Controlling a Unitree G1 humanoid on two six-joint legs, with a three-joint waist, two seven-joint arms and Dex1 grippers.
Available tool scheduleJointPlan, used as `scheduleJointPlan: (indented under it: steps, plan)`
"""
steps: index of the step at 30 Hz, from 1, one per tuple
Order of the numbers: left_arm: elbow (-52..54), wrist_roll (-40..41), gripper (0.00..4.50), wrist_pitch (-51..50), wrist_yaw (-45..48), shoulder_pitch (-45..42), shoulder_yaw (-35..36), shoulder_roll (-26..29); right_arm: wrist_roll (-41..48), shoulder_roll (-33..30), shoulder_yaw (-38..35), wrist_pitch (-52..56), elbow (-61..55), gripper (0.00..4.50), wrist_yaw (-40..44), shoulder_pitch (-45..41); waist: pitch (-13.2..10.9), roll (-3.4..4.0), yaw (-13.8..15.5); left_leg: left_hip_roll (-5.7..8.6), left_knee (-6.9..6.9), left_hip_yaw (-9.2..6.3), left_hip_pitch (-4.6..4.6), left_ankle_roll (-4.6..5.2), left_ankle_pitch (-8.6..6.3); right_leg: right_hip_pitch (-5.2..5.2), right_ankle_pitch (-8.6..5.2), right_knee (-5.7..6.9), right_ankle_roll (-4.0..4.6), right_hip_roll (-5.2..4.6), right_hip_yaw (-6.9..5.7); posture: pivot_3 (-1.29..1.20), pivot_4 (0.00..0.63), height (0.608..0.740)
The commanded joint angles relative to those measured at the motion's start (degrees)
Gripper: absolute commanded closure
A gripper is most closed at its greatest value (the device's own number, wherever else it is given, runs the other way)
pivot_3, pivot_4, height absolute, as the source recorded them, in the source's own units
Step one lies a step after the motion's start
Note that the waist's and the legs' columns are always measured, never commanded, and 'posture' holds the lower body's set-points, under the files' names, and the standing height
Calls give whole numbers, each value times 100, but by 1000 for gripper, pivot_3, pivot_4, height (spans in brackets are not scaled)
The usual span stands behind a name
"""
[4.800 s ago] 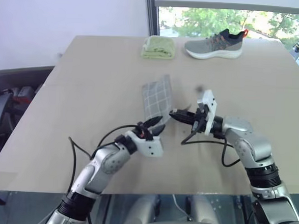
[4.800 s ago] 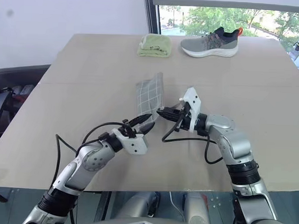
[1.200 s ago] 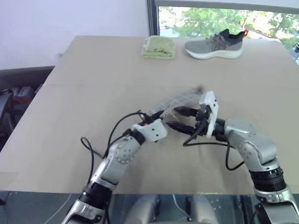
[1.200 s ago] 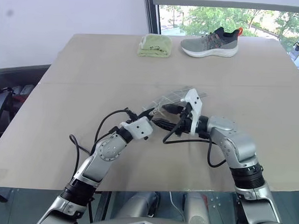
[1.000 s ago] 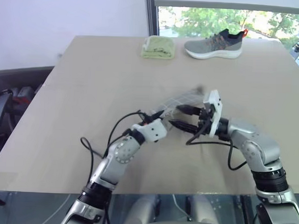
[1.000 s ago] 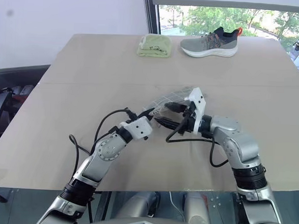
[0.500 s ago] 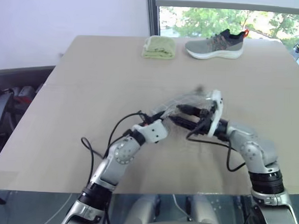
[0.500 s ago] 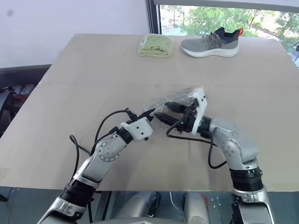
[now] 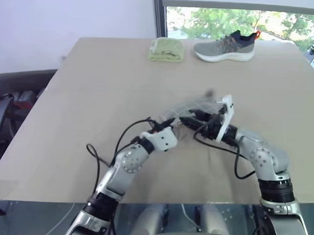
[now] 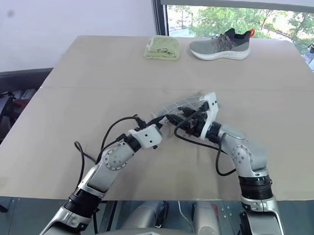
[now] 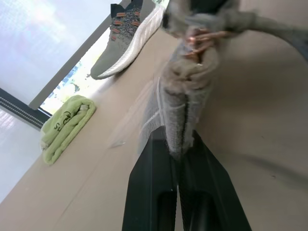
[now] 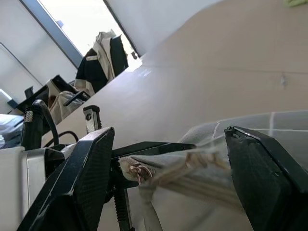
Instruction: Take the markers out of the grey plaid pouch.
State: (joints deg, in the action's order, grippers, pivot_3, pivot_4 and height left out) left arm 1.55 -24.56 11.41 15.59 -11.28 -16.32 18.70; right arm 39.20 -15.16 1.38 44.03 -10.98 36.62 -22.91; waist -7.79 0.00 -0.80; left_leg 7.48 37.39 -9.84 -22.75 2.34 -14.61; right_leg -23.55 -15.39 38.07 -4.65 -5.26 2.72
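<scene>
Two pincers at the pouch (image 10: 179, 105), held above the bench (image 10: 97, 69): left pincer (image 11: 177, 153) clamped on its edge, right pincer (image 12: 166, 159) spread, now moved in around its mouth. Markers judged unextracted.

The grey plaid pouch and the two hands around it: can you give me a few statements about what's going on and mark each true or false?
1. The left hand is shut on the grey plaid pouch. True.
2. The right hand is clamped shut on the pouch. False: its fingers stand wide apart on either side of the pouch's end.
3. The pouch lies flat on the table. False: it is held up off the surface between the two hands.
4. A grey sneaker sits at the table's far edge beside a folded yellow-green cloth. True.
5. Both markers lie on the table. False: no marker can be seen lying there.
</scene>
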Motion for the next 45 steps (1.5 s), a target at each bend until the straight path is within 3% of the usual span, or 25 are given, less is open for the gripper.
scheduleJointPlan:
  steps: [1, 4, 10, 14, 19, 23, 26, 30, 32, 35, 40, 45]
  plan:
    - [321, 37, 4500, 106, -22, 27, 31, 23, 143, 55, 50, 4, -218, 803, 111, -62, 0, 0, -1, 0, 0, 0, 0, 0, 0, 0, 0, 0, 0, 0, 0, 0, 150, 740]
    - [376, 28, 4500, 77, -27, 87, 36, 12, 217, 88, 66, 44, -282, 1707, 146, -50, 0, 0, -4, 0, 0, 0, 0, 0, 0, 0, 0, 1, 0, 0, 0, 0, 150, 740]
    - [393, 24, 4500, 59, -27, 107, 31, -16, 226, 79, 64, 36, -294, 4446, 140, -21, 0, 0, -2, 0, 0, 0, 0, 0, 0, 0, 0, 1, 0, 0, 0, 0, 150, 740]
    - [401, 38, 4500, 67, -22, 121, 44, -6, 104, 43, -58, -117, -220, 4446, 39, -17, 0, 0, -2, 0, 0, 0, 0, 0, 0, 0, 0, 1, 0, 0, 0, 0, 150, 740]
    - [522, 118, 4500, 48, -33, 191, 127, -7, -518, -10, -917, -1282, 714, 4446, -643, -300, 0, 0, 4, 1, 1, 0, 0, 0, 0, 0, 0, 0, 0, 4, 0, 0, 150, 740]
    - [647, 152, 4500, 2, 9, 243, 163, 7, -859, -28, -1872, -2368, 1749, 4446, -1750, -762, 0, 0, -4, 3, 0, 0, 2, -1, 1, 1, 0, 3, 0, 13, 1, 0, 150, 740]
    - [734, 191, 4500, -29, 33, 286, 198, 22, -1264, -167, -2624, -3221, 2658, 4446, -3088, -979, 1, 0, 11, 4, 0, 2, 1, -2, 2, 0, 0, 3, 0, 16, 1, 0, 150, 740]
    - [798, 225, 4500, -68, 55, 306, 231, 52, -1161, -199, -3419, -3744, 3345, 4446, -4219, -1055, 4, 8, 39, 7, -3, 1, -1, -3, 3, 1, 0, 0, 0, 14, -1, 0, 150, 740]
    - [814, 253, 4500, -83, 65, 312, 246, 54, -717, -107, -3477, -3521, 3213, 4446, -3740, -1045, 4, 12, -22, 7, -8, 5, -1, -3, 3, -2, 0, -1, 0, 15, 4, 0, 150, 740]
    - [832, 264, 4500, -99, 90, 305, 263, 42, -241, -99, -3162, -2851, 2781, 3616, -2789, -953, 7, 15, -195, -6, -7, 39, 10, -2, 3, -3, 0, 8, 0, 9, 38, 0, 150, 740]
    - [815, 308, 4500, -87, 147, 278, 269, 17, 108, -505, -2148, -1973, 1555, 1319, -1043, -429, 8, 17, -259, -20, -10, 68, 33, 0, 1, -4, 0, 38, 0, 20, 67, 0, 150, 740]
    - [774, 390, 4500, -88, 202, 241, 278, -11, 97, -1055, -1461, -1724, 747, 1319, 125, 104, 10, 12, -92, -13, -4, 57, 25, 1, 1, -2, 0, 26, -1, 23, 51, 0, 150, 740]
